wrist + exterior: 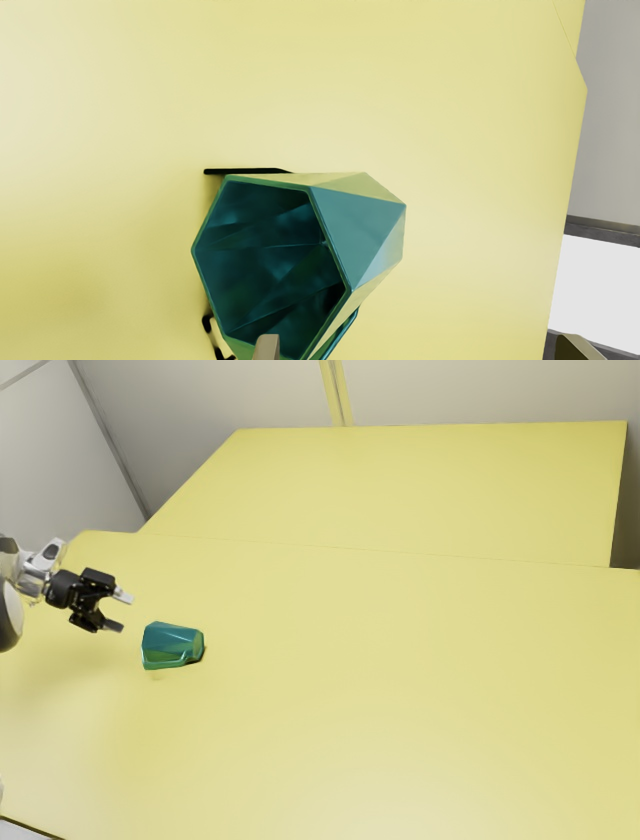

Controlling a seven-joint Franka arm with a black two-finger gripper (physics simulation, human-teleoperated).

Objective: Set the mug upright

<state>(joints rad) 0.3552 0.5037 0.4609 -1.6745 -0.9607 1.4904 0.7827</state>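
Here's the hand (119,612), fingers spread and empty, and just beyond, the mug (172,646) lies on its side on the table (400,710), mouth towards us (tricky, that handle!). Best centre across its body, grip lightly, then swing the mouth up slowly.

Arm (9,616), one, white and grey, entering from the exterior view's left. Gripper (119,612), one, black, two-fingered, directed toward that view's right and slightly downward; fingers (267,347) spread wide apart.

The teal mug (172,646) lies sideways on the yellow table (400,690).
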